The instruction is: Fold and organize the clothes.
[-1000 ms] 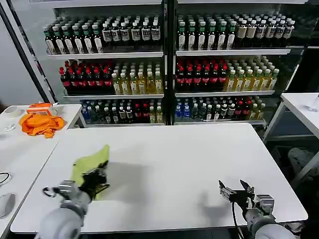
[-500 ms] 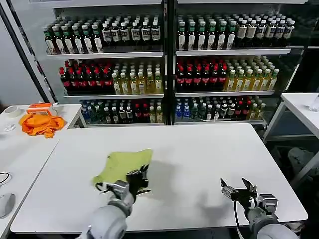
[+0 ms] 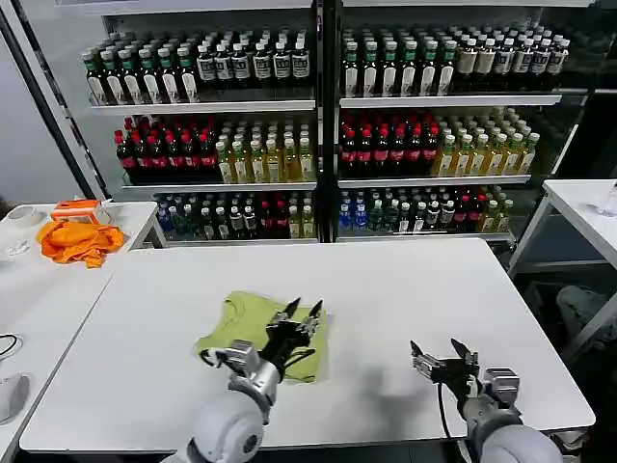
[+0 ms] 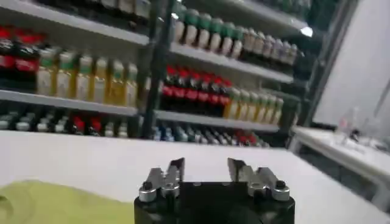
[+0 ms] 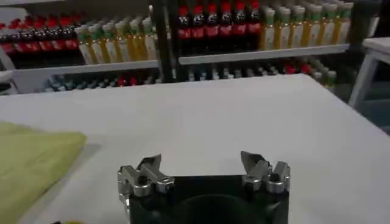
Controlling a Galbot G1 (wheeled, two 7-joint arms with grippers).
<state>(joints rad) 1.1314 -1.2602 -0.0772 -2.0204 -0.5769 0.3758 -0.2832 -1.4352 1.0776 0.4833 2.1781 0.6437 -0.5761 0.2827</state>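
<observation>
Tools spread: left tool [image 3: 303, 311] over T-shirt [image 3: 234, 322], right tool [image 3: 442, 353] apart.

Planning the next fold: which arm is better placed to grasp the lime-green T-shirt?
Left. The left gripper, jaws open, hovers over the lime-green thin-fabric T-shirt; the right gripper is off to its side.

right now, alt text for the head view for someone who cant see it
A folded lime-green T-shirt lies on a white table, with the left gripper open just above it. The right gripper hovers open, apart, before shelves of bottled drinks.
</observation>
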